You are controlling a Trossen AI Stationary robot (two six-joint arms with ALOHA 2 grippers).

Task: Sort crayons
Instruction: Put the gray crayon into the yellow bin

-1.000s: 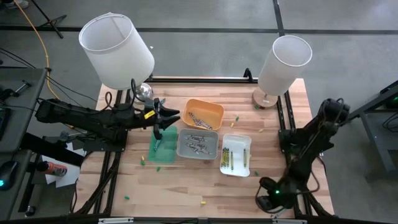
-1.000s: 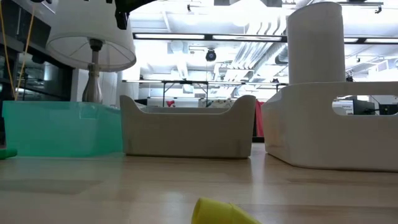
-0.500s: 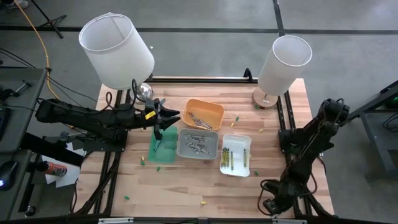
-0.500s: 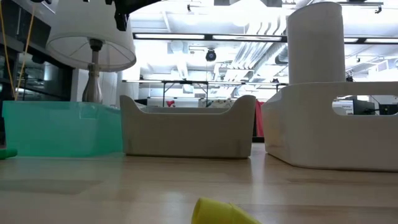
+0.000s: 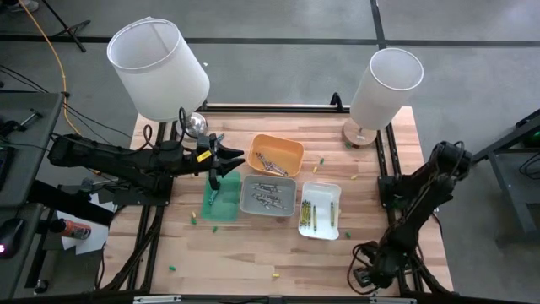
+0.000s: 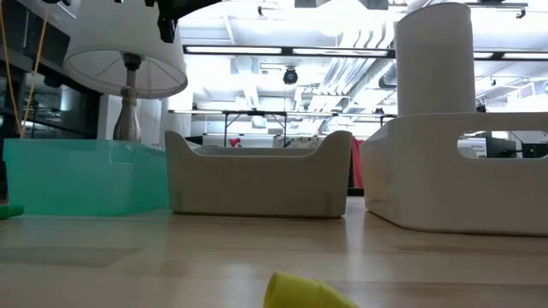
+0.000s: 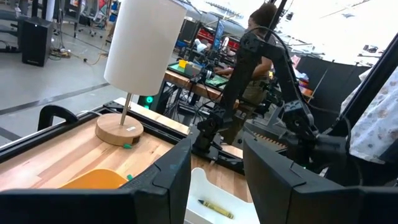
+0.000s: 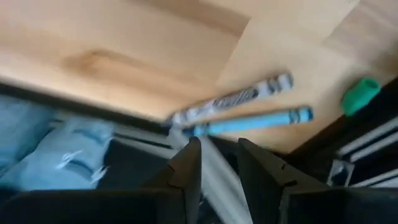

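Note:
Four trays stand mid-table: orange [image 5: 278, 154], grey [image 5: 268, 196], white [image 5: 321, 209] and green [image 5: 221, 198]. Crayons lie in the orange, grey and white ones. Loose crayons [image 5: 192, 218] are scattered on the wood. My left gripper [image 5: 226, 160] hovers level above the green tray, open, with nothing between its fingers [image 7: 217, 180]. My right gripper [image 5: 364, 274] hangs at the table's near right corner, pointing down, open [image 8: 219, 163]. Beyond its fingers a grey crayon [image 8: 233, 99] and a blue crayon [image 8: 249, 121] lie side by side on the wood by the table's edge, with a green bit [image 8: 359, 94] nearby.
Two white-shaded lamps stand at the back, one at the left [image 5: 159, 67], one at the right [image 5: 384, 84]. A yellow crayon piece [image 6: 300, 293] lies close to the low camera. A person [image 7: 261, 37] stands beyond the table's right side. Bare wood lies along the near edge.
My right arm has sunk a little at the table's near right corner, and its gripper has tipped further downward and rolled. The left arm and the trays have kept still.

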